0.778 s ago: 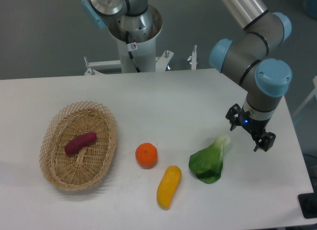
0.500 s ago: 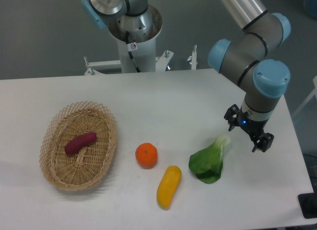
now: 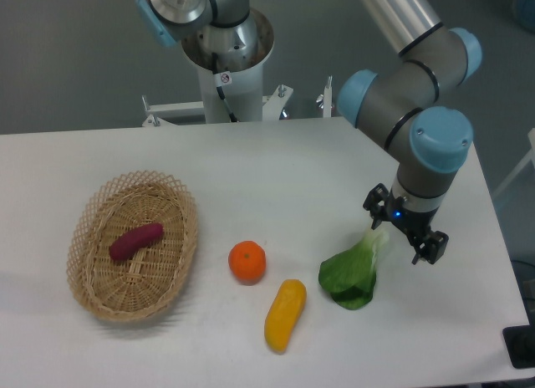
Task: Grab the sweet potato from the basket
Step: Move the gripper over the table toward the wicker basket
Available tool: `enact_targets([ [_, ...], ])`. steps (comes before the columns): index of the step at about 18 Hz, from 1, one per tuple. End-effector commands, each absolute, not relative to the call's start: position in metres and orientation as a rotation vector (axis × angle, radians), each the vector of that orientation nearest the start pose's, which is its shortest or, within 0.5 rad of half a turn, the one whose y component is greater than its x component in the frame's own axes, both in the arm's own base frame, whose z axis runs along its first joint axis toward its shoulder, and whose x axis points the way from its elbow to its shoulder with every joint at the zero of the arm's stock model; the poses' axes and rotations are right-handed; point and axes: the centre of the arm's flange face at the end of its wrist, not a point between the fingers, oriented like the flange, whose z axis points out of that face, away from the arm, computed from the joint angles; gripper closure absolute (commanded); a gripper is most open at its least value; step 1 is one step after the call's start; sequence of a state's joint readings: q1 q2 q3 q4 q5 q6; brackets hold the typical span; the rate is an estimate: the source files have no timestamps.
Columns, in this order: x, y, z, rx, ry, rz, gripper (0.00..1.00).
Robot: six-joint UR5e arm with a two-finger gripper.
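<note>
A white tabletop [image 3: 276, 171] stands before a grey wall, with the arm's pedestal behind it. The sweet potato [image 3: 136, 242] lies inside the basket [image 3: 90, 214] at the left. An orange [image 3: 247, 262], a yellow vegetable [image 3: 285, 314] and a leafy green [image 3: 353, 273] lie to its right. The tool [image 3: 405, 236] hangs beside the green, empty, its fingers seemingly apart.

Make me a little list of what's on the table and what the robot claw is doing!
basket: wicker basket, left side of the table
in the basket: sweet potato, lying alone
middle: orange
front: yellow vegetable
right: leafy green vegetable
claw: claw over the leafy green's top, far from the basket, holding nothing
claw open or shut: open
</note>
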State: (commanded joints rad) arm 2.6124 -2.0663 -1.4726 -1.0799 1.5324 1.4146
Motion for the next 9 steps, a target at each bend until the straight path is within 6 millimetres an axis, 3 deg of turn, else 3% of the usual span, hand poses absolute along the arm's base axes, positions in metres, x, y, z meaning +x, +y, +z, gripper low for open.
enact_targets([
  [9,-0.455,0.516,0.296,-2.956,0.372,0.024,0.0],
])
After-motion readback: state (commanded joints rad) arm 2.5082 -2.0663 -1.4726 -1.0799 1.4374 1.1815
